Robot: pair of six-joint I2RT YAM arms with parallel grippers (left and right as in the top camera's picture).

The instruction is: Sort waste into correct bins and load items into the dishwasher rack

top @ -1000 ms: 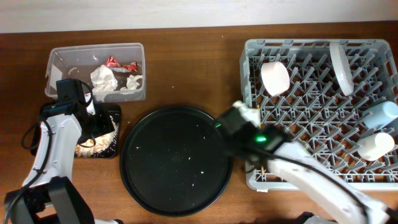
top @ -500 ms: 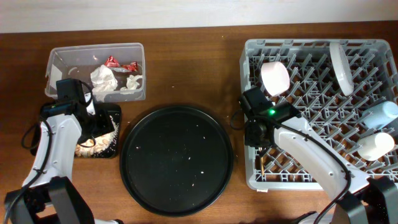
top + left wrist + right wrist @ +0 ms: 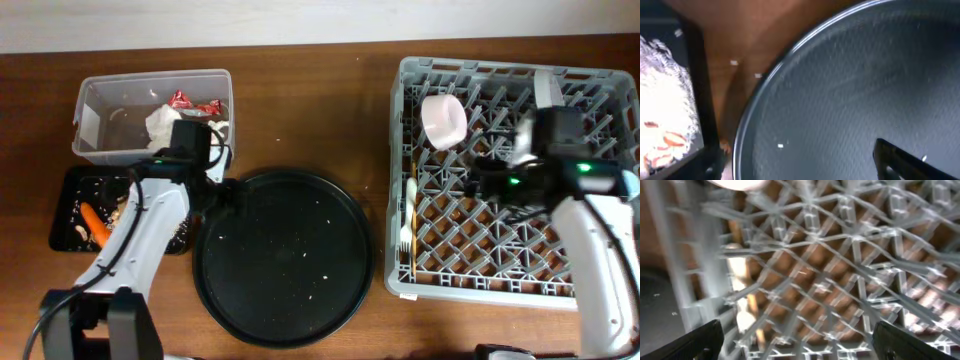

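The round black tray (image 3: 283, 320) lies nearest, flecked with pale crumbs. The left gripper (image 3: 221, 192) hangs over its left rim; in the wrist view its fingers sit spread at the lower corners with only tray between them, so it is open and empty (the left finger is a dark blur).

Just left of the tray is the black bin (image 3: 60, 185), holding a carrot piece (image 3: 94, 222) and pale scraps (image 3: 122, 208).

To the right, the rack (image 3: 400, 150) holds a white fork (image 3: 408, 215) and chopsticks (image 3: 415, 250), lying side by side along its left wall. The right gripper (image 3: 802, 340) hovers over the lattice mid-rack, jaws wide apart and gripping nothing.

Farther back, the clear tub (image 3: 95, 100) holds tissues (image 3: 164, 124) and a red wrapper (image 3: 184, 99). The pinkish bowl (image 3: 443, 120) stands on edge in the rack's far left corner. The plate (image 3: 543, 83) stands at the far wall, partly hidden behind the right arm.
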